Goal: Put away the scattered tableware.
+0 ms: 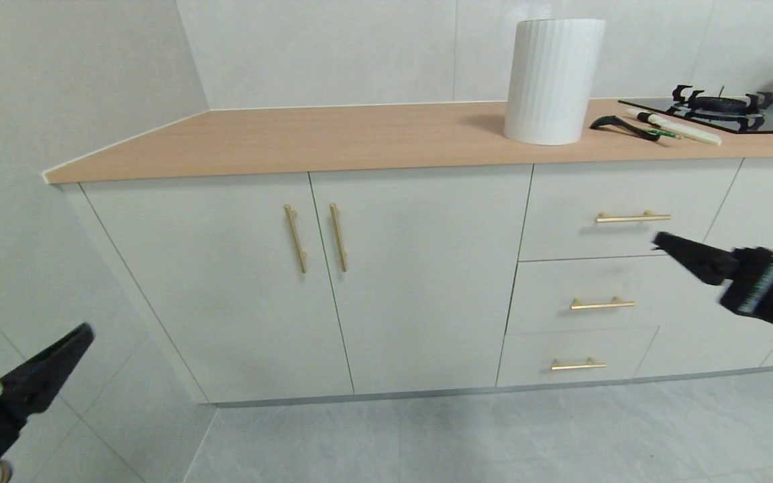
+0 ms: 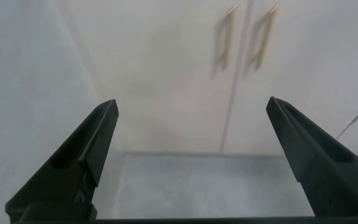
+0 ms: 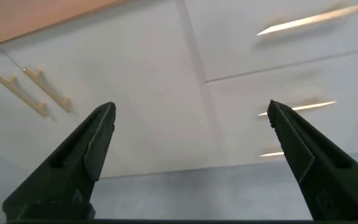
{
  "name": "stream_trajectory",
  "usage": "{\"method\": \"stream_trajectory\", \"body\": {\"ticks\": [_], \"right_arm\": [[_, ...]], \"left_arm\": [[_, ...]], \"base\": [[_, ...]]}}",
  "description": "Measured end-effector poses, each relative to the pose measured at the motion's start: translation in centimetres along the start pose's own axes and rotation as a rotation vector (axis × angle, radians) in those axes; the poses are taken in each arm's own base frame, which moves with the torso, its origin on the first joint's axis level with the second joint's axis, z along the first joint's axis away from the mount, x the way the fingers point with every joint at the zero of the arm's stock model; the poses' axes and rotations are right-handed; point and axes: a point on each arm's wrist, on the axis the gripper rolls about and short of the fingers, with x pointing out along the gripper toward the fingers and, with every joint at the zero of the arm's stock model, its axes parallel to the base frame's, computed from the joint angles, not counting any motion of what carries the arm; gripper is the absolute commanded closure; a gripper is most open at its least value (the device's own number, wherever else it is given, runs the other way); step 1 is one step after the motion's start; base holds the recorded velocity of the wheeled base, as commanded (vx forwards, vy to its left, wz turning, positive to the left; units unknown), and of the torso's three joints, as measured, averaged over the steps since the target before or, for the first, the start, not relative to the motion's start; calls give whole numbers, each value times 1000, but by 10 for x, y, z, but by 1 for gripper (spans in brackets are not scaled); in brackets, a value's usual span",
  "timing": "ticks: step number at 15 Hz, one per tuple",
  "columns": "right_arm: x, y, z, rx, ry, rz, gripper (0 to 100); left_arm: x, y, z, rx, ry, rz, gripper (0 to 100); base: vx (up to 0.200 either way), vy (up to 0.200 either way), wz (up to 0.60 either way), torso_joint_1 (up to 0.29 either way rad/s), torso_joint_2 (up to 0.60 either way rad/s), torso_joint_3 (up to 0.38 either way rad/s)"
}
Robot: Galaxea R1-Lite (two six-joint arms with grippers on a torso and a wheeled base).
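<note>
On the wooden countertop at the far right lie a black-handled utensil and a long white utensil with a green band, side by side next to a tall white ribbed container. My left gripper hangs low at the left, in front of the wall and cabinet corner; in the left wrist view the left gripper is open and holds nothing. My right gripper hovers before the drawers, below the counter edge. In the right wrist view the right gripper is open with nothing between its fingers.
A black stove top with pan supports sits at the counter's right end. Below are two cabinet doors with gold handles and three drawers, the top drawer handle just above my right gripper. Grey tiled floor lies in front.
</note>
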Motion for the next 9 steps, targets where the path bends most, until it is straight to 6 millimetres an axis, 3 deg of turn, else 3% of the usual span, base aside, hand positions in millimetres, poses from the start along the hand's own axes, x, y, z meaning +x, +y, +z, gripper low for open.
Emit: {"method": "stream_trajectory", "body": {"ticks": [2, 5, 7, 9], "right_arm": [[-53, -26, 5, -72, -47, -37, 0], [-127, -59, -10, -169, -85, -152, 0], [-161, -72, -30, -199, -119, -249, 0], [-178, -80, -58, -222, -127, -344, 0]], "left_arm": [[-27, 21, -20, 11, 23, 41, 0], [-64, 43, -54, 37, 1, 139, 0], [-79, 48, -76, 77, -32, 201, 0], [-83, 49, -96, 73, -41, 239, 0]], "base": [[0, 0, 0, 0, 0, 0], [0, 0, 0, 0, 0, 0], [0, 0, 0, 0, 0, 0], [0, 0, 0, 0, 0, 0]]}}
